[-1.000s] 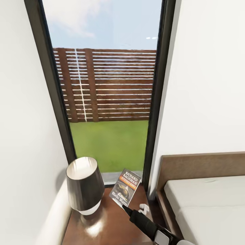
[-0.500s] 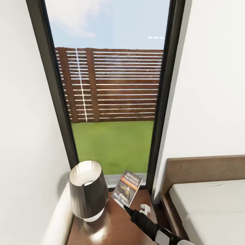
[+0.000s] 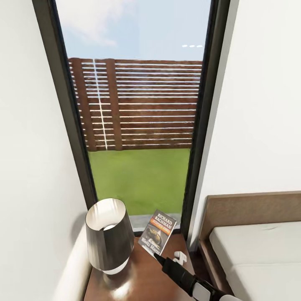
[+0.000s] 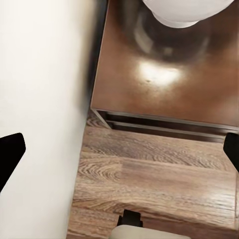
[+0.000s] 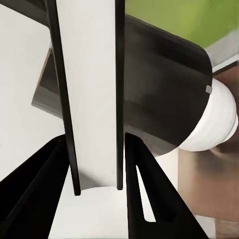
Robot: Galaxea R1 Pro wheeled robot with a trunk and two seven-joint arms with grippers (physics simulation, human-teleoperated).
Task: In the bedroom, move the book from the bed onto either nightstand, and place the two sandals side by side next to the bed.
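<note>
The small dark-covered paperback book with orange and white lettering (image 3: 158, 232) stands tilted above the glossy dark brown wooden nightstand (image 3: 140, 278), its lower edge pinched in the black right gripper (image 3: 157, 256), whose arm reaches up from the lower right. In the right wrist view the two black fingers (image 5: 144, 194) close on the book's white page edge (image 5: 87, 99), with the dark covers on either side. Just beside the book, toward the white wall, a dark tapered lamp shade on a white base (image 3: 108, 235) stands on the same nightstand. A small white object (image 3: 179, 256) lies near the gripper on the wood. The pale grey mattress in its dark brown frame (image 3: 255, 251) sits to the right. The left gripper (image 4: 119, 149) hangs with its fingers spread wide above the wood-plank floor (image 4: 159, 184), in front of the nightstand.
</note>
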